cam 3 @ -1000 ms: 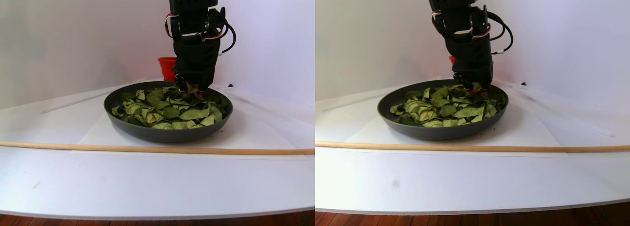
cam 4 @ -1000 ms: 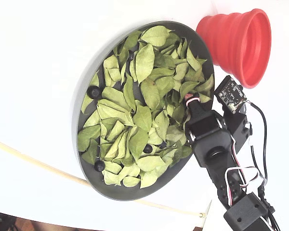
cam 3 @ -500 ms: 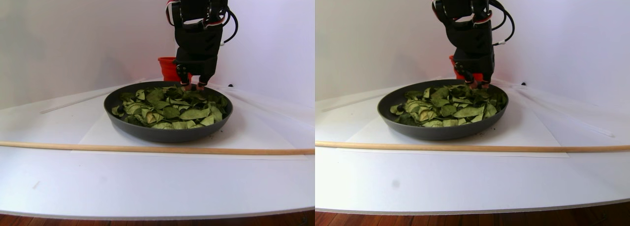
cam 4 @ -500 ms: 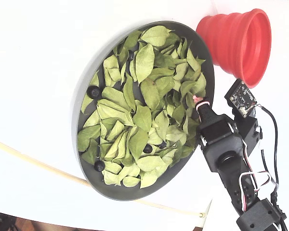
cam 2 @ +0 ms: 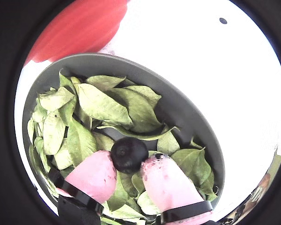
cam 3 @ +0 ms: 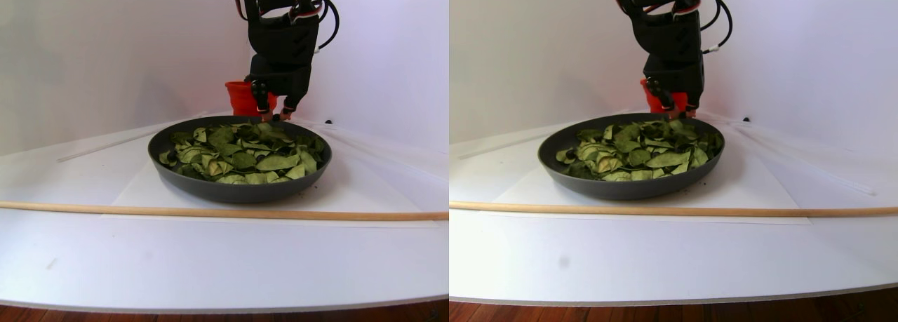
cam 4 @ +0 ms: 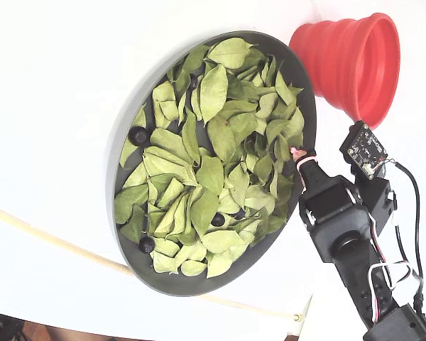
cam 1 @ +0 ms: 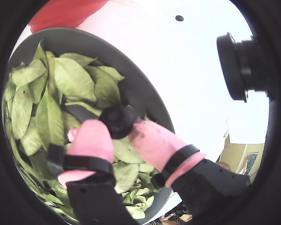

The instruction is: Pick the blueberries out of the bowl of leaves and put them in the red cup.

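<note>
Blueberry, held (cam 2: 129, 153): one dark round berry pinched between my two pink fingertips (cam 1: 91, 138), seen in both wrist views; my gripper (cam 1: 118, 131) is closed down to the berry's width and carries nothing else.
Change: a second ago my fingers were down among the leaves (cam 4: 213, 174) at the bowl's cup-side edge; now they are lifted clear of them, over the rim, berry still in the pinch.
Meaning: I judge the pick done and the carry to the cup begun; release is not yet due.
Blueberries, remaining: at least three show in the fixed view, one by the far wall (cam 4: 138, 135), one mid-bowl (cam 4: 218, 219), one near the low end (cam 4: 147, 244); more may lie hidden under leaves.
Bowl (cam 4: 125, 128): dark grey, full of leaves; its rim passes right under my fingertips.
Red cup (cam 4: 355, 60): just beside the bowl, mouth open and unobstructed; whether they touch I cannot tell.
Open room: bare white table (cam 4: 50, 78) around cup and bowl; nothing stands between me and the cup mouth.
Edges: a wooden rod (cam 3: 210, 211) lies along the table on the bowl's far side from the cup, well off my path.
</note>
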`<action>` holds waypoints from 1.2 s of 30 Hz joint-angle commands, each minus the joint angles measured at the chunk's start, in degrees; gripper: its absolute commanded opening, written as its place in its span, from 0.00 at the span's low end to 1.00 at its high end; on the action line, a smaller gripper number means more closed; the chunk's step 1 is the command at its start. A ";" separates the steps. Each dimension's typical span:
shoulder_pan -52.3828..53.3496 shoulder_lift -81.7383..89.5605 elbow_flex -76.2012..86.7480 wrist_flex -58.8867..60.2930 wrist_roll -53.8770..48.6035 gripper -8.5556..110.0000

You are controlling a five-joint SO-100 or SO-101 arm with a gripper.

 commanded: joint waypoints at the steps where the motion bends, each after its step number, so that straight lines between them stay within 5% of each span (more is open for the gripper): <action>1: 0.88 9.23 0.09 0.44 -0.53 0.15; 36: -3.52 21.88 -1.76 3.52 -4.75 0.15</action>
